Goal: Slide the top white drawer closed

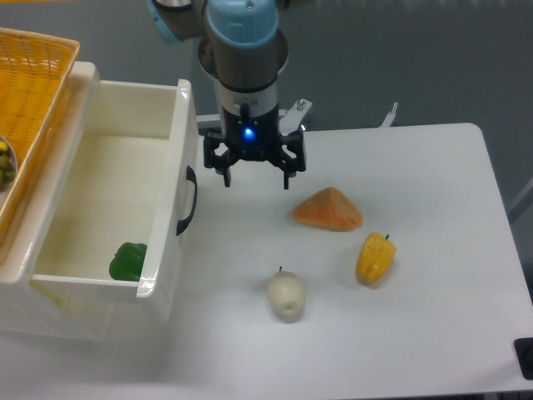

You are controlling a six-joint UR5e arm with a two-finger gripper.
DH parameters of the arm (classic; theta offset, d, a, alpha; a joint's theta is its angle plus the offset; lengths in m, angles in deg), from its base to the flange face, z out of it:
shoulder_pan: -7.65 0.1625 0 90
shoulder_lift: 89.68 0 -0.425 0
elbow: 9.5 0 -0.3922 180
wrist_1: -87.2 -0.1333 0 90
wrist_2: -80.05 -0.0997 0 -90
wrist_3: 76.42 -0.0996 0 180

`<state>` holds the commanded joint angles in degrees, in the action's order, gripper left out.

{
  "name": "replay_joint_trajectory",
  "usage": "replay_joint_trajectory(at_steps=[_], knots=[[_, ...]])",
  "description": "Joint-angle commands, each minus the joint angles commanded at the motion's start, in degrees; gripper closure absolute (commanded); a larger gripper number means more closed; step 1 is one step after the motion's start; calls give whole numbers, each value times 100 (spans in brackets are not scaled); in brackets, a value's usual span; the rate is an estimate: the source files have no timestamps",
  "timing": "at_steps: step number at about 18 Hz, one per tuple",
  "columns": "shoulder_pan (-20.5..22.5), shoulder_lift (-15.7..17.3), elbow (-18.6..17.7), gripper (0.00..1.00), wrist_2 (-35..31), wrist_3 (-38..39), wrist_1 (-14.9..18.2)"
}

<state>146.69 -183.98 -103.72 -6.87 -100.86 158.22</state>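
Note:
The top white drawer (171, 179) is pulled out to the right from the small cabinet at the left. Its glossy cream box stands open on top, with a green pepper (127, 262) lying in its near corner. A black curved handle (186, 202) sits on its front face. My gripper (256, 178) hangs just right of the drawer front, above the table, apart from the handle. Its two black fingers (225, 173) are spread wide and hold nothing.
An orange wicker basket (33, 100) rests on the cabinet top at far left. On the white table (433, 167) lie an orange wedge (328, 209), a yellow pepper (375, 258) and a pale onion-like piece (286, 296). The table's right edge is near x 600.

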Motion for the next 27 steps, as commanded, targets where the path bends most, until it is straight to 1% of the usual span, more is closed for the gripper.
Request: replay_joint_trajectory(at_steps=[3,4,6,9,10,13,19,23,27], knots=[[97,-149,-44,0,-18,-114,-9],[210,-211,-53,0,9,-158,0],[282,-255,-44,0,35,-176,-9],[352,-466,-62,0,9,-150,-18],[378,-588,-62,0,-43,-150,-18],[387,-738,-70,0,-368,-123,-26],[466,-756,-202,0,-404,-97,-35],[466,-844,-211,0,-422,-36,-26],[466,-853,-211,0,-440,78,-9]])
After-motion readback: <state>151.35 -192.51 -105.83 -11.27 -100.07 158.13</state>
